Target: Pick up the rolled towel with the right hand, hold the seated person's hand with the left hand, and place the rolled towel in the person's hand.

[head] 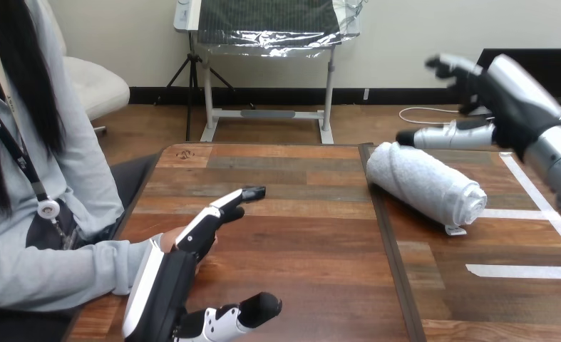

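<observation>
The white rolled towel (425, 183) lies on its side on the right part of the wooden table (299, 242). My right hand (485, 96) hangs above and just behind the towel's far end, open, fingers spread and apart from the cloth. My left hand (192, 239) is at the lower left, open, with straight fingers pointing right and the thumb low near the front edge. The person's hand (167, 241) peeks out from under it, mostly hidden; I cannot tell whether the two touch. The grey sleeve (56, 274) comes in from the left.
White tape strips (523, 271) mark the table's right part. A dark seam (388, 242) runs front to back between the two tabletop panels, just left of the towel. A small white tag (455, 229) lies at the towel's near end.
</observation>
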